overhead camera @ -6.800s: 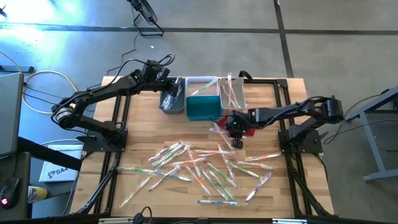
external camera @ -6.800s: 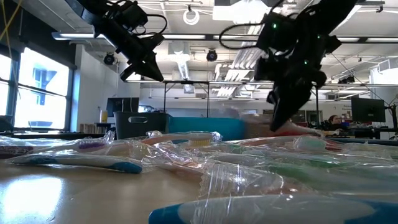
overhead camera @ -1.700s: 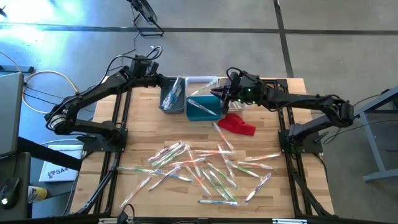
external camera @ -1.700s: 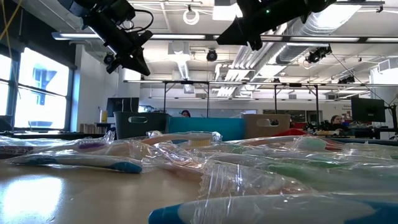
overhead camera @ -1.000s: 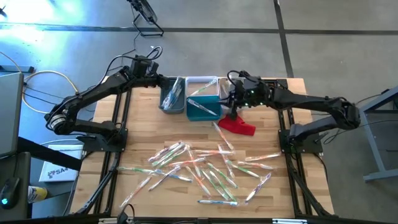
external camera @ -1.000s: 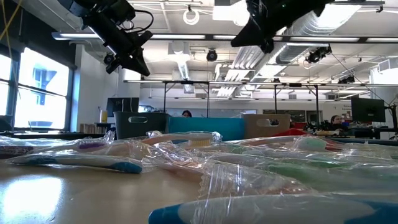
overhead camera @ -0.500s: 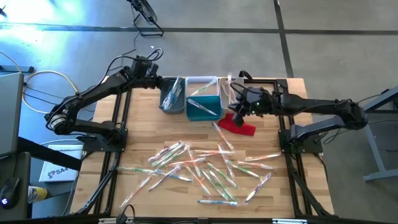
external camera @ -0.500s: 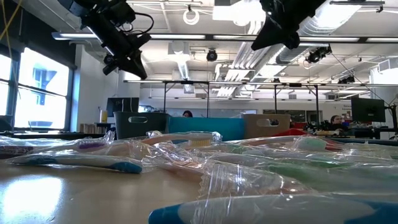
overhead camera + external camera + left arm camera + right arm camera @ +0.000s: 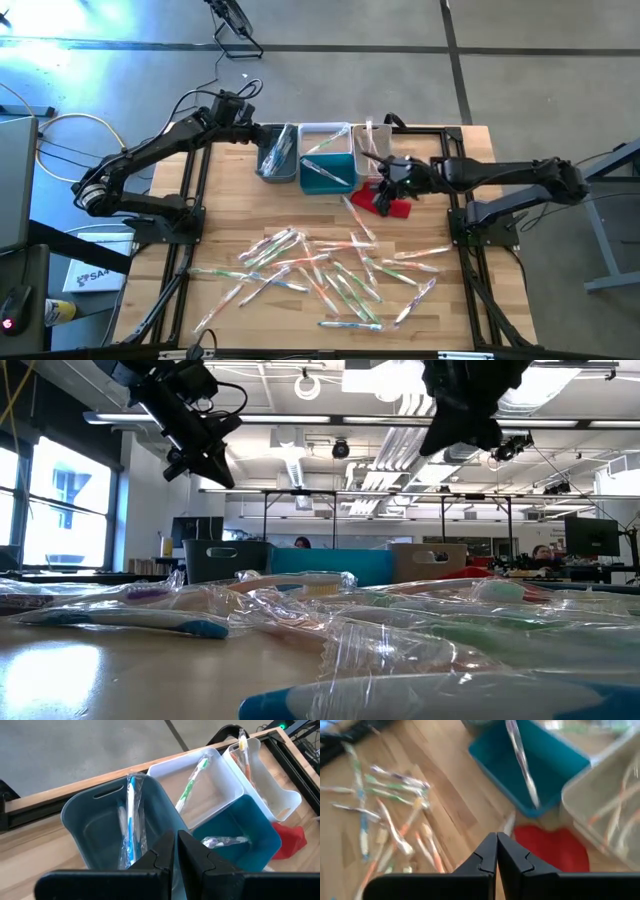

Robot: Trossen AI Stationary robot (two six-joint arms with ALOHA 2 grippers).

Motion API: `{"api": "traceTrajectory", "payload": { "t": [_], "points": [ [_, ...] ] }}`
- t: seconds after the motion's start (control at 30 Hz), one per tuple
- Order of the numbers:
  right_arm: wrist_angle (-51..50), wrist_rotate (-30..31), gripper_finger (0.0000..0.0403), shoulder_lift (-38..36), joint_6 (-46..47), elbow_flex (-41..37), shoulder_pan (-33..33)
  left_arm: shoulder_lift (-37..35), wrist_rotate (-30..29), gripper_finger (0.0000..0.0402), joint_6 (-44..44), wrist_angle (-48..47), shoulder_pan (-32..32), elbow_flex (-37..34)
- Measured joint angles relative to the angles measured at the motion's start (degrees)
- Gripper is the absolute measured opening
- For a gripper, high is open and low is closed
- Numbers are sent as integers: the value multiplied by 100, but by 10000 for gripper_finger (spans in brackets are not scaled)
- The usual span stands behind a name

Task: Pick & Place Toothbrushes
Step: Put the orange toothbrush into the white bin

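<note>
While most toothbrushes (image 9: pixel 330 270) lie scattered on the table's (image 9: pixel 220 215) near half and a few sit in the bins (image 9: pixel 325 160), right gripper (image 9: pixel 385 195) hangs clenched, empty over the red cloth (image 9: pixel 398 207); left gripper (image 9: pixel 262 133) clenched, empty above the grey bin (image 9: pixel 277 163); between picks, I judge; next: open, descend on 1 brush.

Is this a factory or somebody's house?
Probably a big lab or workshop, not a house: bare ceiling pipes and strip lights, rows of desks with computer monitors, and a wooden work table standing on grey concrete floor.
</note>
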Motion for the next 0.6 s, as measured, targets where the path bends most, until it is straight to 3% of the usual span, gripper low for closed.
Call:
{"api": "traceTrajectory", "payload": {
  "t": [0.37,0.6],
  "points": [
    [-320,204,13,850,1302,-7,39,0,-4,19,158,-53,0,0],
    [-336,28,88,1554,1718,-7,38,0,-6,19,155,-53,0,0]
  ]
}}
